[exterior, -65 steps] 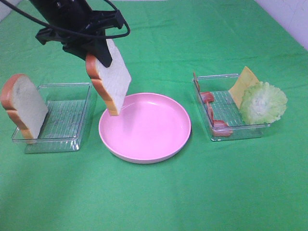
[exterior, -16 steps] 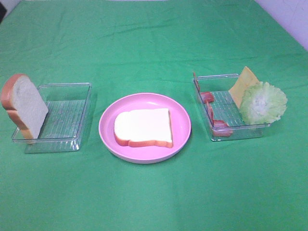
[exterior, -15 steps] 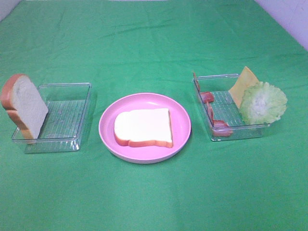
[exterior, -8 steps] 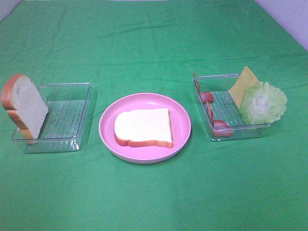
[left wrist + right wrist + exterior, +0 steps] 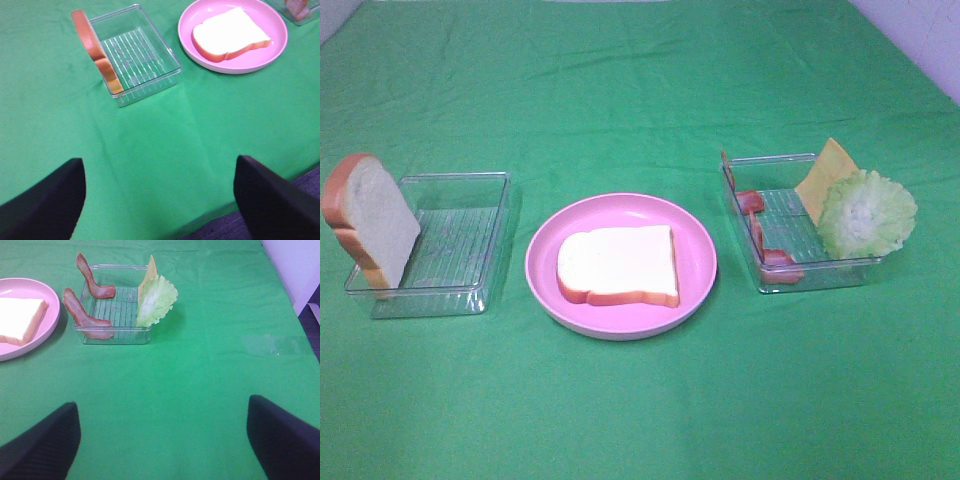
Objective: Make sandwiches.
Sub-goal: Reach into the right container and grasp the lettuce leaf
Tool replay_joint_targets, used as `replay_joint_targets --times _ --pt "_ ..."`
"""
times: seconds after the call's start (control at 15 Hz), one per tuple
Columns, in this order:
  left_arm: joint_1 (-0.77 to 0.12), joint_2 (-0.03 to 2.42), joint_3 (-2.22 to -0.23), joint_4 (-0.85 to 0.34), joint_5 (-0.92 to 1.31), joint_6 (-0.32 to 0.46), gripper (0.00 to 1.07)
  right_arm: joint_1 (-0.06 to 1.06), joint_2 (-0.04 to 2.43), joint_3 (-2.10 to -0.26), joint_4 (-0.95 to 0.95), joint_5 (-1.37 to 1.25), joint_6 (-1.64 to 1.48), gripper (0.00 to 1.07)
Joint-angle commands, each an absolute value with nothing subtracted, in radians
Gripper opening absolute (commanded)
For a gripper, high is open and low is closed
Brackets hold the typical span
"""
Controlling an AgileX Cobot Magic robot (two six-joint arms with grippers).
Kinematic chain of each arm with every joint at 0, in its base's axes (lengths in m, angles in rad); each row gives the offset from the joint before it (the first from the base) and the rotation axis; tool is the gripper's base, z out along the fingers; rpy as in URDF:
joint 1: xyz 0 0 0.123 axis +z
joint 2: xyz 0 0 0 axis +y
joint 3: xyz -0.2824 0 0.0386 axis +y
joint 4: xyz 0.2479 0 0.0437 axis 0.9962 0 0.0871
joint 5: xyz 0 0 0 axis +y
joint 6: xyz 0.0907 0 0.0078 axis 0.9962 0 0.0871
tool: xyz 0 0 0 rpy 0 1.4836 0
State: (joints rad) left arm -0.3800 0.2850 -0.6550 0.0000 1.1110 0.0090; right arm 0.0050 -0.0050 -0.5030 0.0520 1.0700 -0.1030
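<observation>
- Table [image 5: 640, 420]: left gripper [image 5: 160, 205] & right gripper [image 5: 162, 440] hang by its near edge, both wide open, nothing held.
- Plate [image 5: 692, 250], mid-table: one bread slice [image 5: 618, 265] lies flat on it as the base.
- Right tray [image 5: 782, 212] holds the fillings. Second slice [image 5: 370, 220] leans at left tray's [image 5: 460, 240] outer end; leave for last.
- Lettuce [image 5: 865, 213], at tray's right end: prob next. Pinch its rim w/ right gripper, lay centred on bread.
- Cheese [image 5: 828, 170], bacon [image 5: 775, 262]: don't knock them.

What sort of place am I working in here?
Probably a staged tabletop test bench, not a real kitchen: everything sits on a green cloth, a toy bread slice lies on a pink plate, and a clear tray holds toy bacon, cheese and lettuce.
</observation>
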Motion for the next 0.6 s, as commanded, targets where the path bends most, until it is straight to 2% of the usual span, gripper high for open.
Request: replay_joint_targets --times 0.07,0.4,0.6 --pt "-0.383 0.219 -0.606 0.05 1.095 0.009 0.78 -0.001 -0.013 -0.503 0.051 1.059 -0.1 0.85" --pt "-0.383 0.076 -0.513 0.045 1.061 0.0 0.78 -0.001 0.049 -0.522 0.04 1.019 -0.011 0.82" --pt "-0.383 0.043 -0.498 0.038 1.043 0.0 0.78 -0.001 0.232 -0.529 0.04 0.77 0.066 0.73"
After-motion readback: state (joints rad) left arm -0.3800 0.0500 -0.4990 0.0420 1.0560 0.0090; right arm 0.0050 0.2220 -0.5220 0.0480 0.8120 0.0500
